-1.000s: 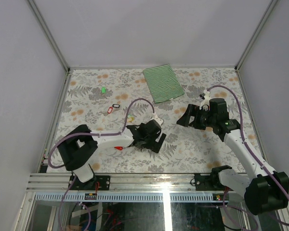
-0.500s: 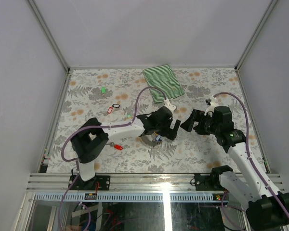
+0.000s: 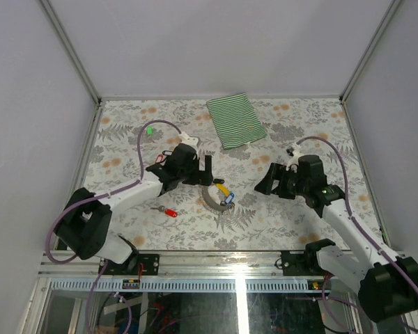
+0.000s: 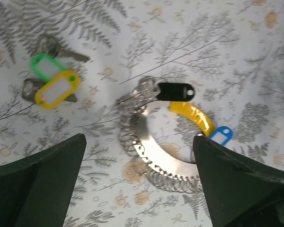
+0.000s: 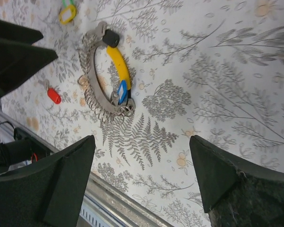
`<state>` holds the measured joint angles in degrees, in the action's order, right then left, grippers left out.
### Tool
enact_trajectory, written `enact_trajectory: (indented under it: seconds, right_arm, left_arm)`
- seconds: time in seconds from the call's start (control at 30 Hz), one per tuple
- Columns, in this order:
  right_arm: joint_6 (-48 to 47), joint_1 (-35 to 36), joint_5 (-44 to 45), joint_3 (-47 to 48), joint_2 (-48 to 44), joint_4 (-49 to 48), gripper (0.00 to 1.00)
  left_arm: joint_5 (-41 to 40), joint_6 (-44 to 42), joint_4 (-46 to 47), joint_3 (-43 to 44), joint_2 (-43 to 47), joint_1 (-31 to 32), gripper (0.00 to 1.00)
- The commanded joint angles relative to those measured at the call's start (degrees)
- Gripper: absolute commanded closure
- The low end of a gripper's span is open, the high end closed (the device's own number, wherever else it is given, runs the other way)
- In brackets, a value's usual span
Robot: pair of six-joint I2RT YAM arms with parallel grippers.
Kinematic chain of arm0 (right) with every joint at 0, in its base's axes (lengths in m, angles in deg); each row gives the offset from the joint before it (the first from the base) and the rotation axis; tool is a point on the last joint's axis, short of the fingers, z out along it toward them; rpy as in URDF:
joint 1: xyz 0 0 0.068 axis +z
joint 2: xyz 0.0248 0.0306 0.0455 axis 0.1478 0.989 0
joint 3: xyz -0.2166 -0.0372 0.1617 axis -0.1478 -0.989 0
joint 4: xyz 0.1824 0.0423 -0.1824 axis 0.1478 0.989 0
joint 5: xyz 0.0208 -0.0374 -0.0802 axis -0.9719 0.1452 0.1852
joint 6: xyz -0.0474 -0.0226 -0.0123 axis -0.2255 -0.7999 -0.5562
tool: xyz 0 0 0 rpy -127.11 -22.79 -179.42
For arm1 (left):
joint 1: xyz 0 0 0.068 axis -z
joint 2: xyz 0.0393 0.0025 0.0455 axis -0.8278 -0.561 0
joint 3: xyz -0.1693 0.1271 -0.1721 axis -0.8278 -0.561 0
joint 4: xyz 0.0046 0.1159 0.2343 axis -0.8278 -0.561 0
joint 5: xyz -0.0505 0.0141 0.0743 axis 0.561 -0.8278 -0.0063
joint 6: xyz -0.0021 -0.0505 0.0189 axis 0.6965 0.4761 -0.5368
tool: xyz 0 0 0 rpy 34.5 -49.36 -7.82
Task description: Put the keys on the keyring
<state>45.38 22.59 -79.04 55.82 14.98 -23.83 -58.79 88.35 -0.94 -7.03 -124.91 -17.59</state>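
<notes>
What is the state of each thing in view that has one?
Left gripper: open, empty.
Right gripper: open, empty.
Silvery metal keyring: flat on the table.
Black-tagged key: against the keyring.
Blue-tagged key: against the keyring.
Red-tagged key: loose, apart from it.
Green-tagged key: loose.
Yellow-tagged key: loose, touching the green one.
Green-striped cloth: folded.
</notes>
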Motion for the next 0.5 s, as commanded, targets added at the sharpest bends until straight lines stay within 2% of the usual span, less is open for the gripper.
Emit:
enact_trajectory:
  seconds: [0.0,0.3,0.47]
  right_arm:
    - [1.2,5.4,-0.2,1.7,5.1,-5.9,0.14]
    - [2.4,14.8,2.7,3.4,12.8,-10.8,0.24]
    - [1.6,15.7,4.2,3.3,13.2,-10.0,0.25]
  left_arm:
    - [2.5,-0.1,3.0,-1.7,1.1,-2.8,0.0]
    - [3.3,-2.2,3.5,4.6,-7.1,-3.8,0.05]
    - [1.5,-2.7,3.0,5.9,-10.6,-4.0,0.11]
